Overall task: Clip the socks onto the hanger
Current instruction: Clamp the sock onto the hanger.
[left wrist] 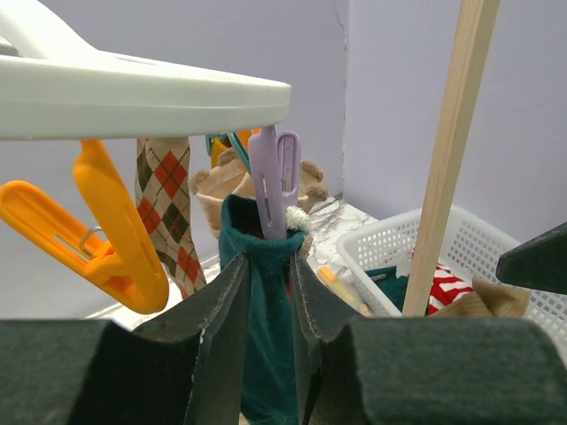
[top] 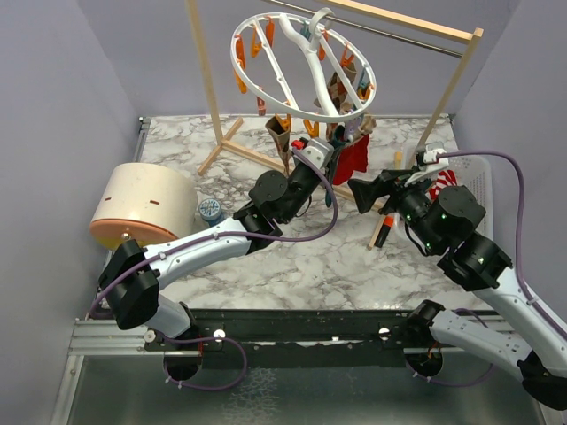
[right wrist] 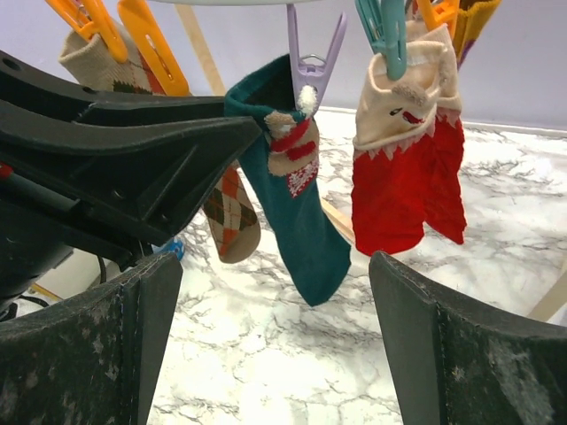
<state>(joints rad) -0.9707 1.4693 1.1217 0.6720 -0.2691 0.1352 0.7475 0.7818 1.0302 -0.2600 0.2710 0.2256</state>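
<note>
The white hanger ring [top: 251,75] hangs from the wooden rack and also shows in the left wrist view [left wrist: 133,93]. A dark teal sock [right wrist: 297,221] hangs from a purple clip [right wrist: 310,66]. My left gripper [left wrist: 270,266] is shut on the teal sock's cuff [left wrist: 266,336] just below that clip [left wrist: 275,177]; it also shows from above [top: 339,142]. An argyle sock [right wrist: 232,221] and red socks with tan cuffs [right wrist: 407,186] hang on neighbouring clips. My right gripper [right wrist: 276,266] is open and empty, below and in front of the hanging socks [top: 361,190].
A white basket [top: 474,181] at the right holds a red-white striped sock [left wrist: 447,285] and other socks. The wooden rack post [left wrist: 452,150] stands close to the right of my left gripper. A black marker with an orange end [top: 384,232] lies on the marble. A round beige container [top: 146,208] stands at the left.
</note>
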